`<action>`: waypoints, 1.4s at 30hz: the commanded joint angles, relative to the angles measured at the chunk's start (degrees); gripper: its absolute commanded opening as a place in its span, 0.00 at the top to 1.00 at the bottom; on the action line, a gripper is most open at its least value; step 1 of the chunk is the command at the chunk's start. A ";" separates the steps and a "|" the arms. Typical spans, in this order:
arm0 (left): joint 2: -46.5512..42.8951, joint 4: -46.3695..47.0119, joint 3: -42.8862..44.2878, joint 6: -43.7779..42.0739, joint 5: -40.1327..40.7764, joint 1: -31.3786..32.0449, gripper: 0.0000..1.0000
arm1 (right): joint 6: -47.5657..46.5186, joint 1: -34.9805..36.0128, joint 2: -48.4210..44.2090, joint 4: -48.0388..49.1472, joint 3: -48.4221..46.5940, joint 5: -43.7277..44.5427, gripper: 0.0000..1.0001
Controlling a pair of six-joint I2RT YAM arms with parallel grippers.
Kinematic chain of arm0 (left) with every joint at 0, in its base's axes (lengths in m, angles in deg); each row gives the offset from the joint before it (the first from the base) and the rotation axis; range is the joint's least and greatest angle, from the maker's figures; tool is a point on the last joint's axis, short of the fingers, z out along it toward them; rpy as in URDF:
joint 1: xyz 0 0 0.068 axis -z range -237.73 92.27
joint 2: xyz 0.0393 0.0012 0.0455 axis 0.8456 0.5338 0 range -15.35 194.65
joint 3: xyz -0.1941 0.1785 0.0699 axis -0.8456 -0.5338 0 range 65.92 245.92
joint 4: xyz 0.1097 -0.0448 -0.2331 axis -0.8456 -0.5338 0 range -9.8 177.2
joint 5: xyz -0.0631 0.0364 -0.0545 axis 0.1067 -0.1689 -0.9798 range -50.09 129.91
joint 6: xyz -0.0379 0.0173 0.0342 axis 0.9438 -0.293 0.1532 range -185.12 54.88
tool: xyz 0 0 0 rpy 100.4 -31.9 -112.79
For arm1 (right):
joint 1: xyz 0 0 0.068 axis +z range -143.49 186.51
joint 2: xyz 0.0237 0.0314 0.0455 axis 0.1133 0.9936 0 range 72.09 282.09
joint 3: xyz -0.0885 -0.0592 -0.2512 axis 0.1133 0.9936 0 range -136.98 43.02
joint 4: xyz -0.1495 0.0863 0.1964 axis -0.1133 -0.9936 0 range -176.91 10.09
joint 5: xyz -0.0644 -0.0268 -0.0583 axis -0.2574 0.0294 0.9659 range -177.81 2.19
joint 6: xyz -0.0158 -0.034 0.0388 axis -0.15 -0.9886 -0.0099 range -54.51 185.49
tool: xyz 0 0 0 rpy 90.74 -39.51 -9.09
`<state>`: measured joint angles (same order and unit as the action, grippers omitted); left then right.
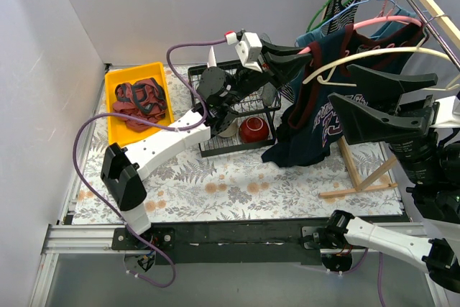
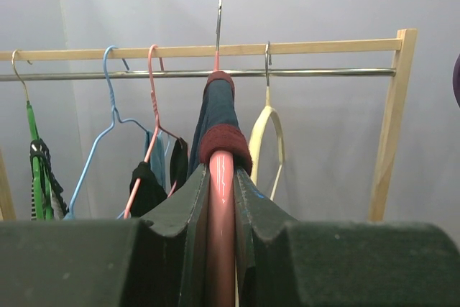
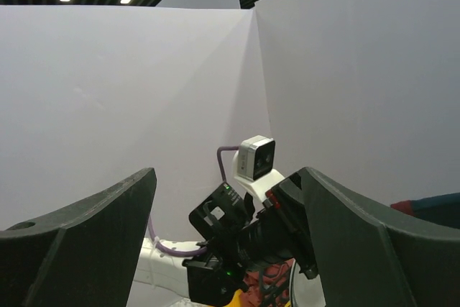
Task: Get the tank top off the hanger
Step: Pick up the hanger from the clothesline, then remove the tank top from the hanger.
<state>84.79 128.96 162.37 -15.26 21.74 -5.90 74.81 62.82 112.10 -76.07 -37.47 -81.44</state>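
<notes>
Clothes rail (image 2: 323,72): 1.
Hangers on rail: 4, as far as can be counted. They are green, blue, thin pink and cream.
Tank top (image 2: 218,116): 1, navy with maroon trim, draped on the thick pink hanger below the rail.
Left gripper (image 2: 221,177): fingers pinching that hanger's arm.
Right gripper (image 1: 341,85): fingers spread, holding nothing, beside the tank top under the rail.
</notes>
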 commanded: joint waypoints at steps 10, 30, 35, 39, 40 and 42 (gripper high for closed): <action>-16.90 2.98 -10.39 -2.14 2.79 -0.33 1.00 | -3.78 0.11 3.67 1.79 -3.62 15.85 0.14; -39.84 -8.80 -27.09 0.06 6.39 -0.24 1.00 | -9.15 0.11 13.78 -0.41 -12.76 29.66 0.21; -43.44 -11.17 -30.08 -0.65 7.45 -0.33 1.00 | -8.62 0.11 14.83 -0.76 -12.07 30.11 0.28; -44.68 -11.17 -30.70 -0.39 7.01 -0.24 1.00 | -7.04 0.11 15.97 -2.07 -11.09 26.59 0.29; -44.77 -11.43 -30.70 -0.21 6.40 -0.24 1.00 | -6.86 0.11 16.15 -2.25 -11.18 26.59 0.29; -45.12 -11.35 -31.22 0.40 5.61 -0.24 1.00 | -6.77 0.11 16.50 -1.82 -10.40 27.02 0.33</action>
<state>41.86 114.07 131.20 -15.19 27.05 -5.92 67.21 62.82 127.66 -78.06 -48.68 -53.96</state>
